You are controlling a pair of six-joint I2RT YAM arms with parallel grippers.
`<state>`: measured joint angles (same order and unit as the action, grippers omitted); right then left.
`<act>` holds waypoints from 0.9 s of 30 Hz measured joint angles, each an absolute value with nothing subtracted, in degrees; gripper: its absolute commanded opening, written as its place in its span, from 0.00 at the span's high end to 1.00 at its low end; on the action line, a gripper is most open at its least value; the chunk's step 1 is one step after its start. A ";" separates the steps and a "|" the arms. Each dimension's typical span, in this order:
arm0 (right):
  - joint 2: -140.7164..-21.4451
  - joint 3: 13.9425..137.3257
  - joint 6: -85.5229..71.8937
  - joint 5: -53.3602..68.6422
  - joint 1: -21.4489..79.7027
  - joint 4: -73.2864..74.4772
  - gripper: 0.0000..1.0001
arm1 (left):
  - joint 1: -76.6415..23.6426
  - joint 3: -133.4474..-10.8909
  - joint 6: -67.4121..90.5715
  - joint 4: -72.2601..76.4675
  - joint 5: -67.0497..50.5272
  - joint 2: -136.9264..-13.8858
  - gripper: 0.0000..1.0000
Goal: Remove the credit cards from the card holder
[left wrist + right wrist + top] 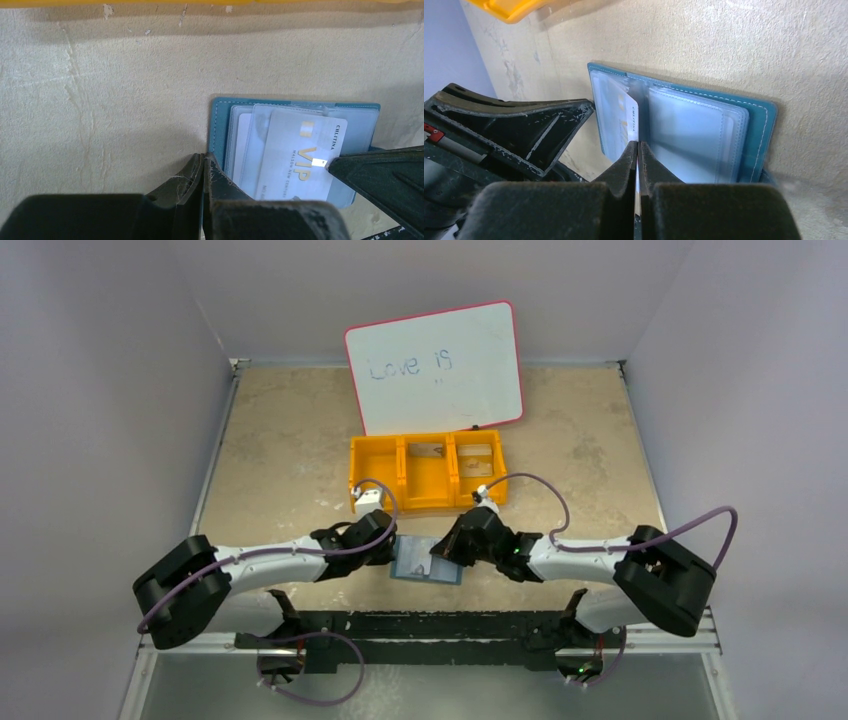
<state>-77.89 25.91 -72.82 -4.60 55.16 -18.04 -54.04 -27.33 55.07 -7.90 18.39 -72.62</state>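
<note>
Tabletop [280, 460]: beige, mottled like stone, with a matt surface that is scuffed and chipped in places.
Card holder [425, 566]: a small teal bifold lying open and flat on the tabletop. It sits at the centre of the top view, between the two arm tips and below the orange bin.
Holder cover: teal and leather-like, with pale stitching along the border and rounded corners.
Holder inside: stacked clear plastic sleeves, glossy and blue-grey, with rectangular card shapes showing through them.
Credit card [295, 155]: thin, stiff and silvery-white, with gold "VIP" lettering and small dark print. It is angled partly out of the sleeves, and in the right wrist view it appears at a slant between the two leaves.
Right tool [638, 150]: black, scratched fingers closed narrow, pinching the edge of the credit card above the holder's middle fold.
Left tool [204, 159]: black, worn fingers pressed together with no visible gap. The tips are at the holder's left edge, and it cannot be told whether they nip the cover.
Orange bin [420, 502]: moulded plastic with three compartments, just above the holder in the top view.
Three flat cards [428, 449]: one greyish card in the bin's middle compartment and two tan cards in its right compartment.
Whiteboard [435, 370]: glossy white with a pink rim, tilted, at the upper centre. "Love is" is written on it in blue.
</note>
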 measured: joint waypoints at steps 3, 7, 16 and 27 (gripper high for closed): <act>-77.62 25.91 -71.13 -4.54 54.81 -17.91 1.00 | -54.04 -27.55 55.02 -7.99 18.48 -72.86 1.00; -77.56 25.89 -69.43 -3.46 53.93 -17.87 1.00 | -54.04 -27.59 55.07 -8.01 18.57 -72.88 1.00; -74.94 22.72 -68.49 -1.26 51.55 -19.59 1.00 | -54.08 -27.68 56.38 -8.14 18.96 -73.01 1.00; -70.67 21.06 -66.87 0.60 49.78 -18.85 1.00 | -54.08 -27.90 56.64 -8.64 19.88 -73.12 1.00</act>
<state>-70.67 21.06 -66.87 0.60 49.78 -18.85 -54.08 -27.90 56.64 -8.64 19.88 -73.12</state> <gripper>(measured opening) 0.005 0.008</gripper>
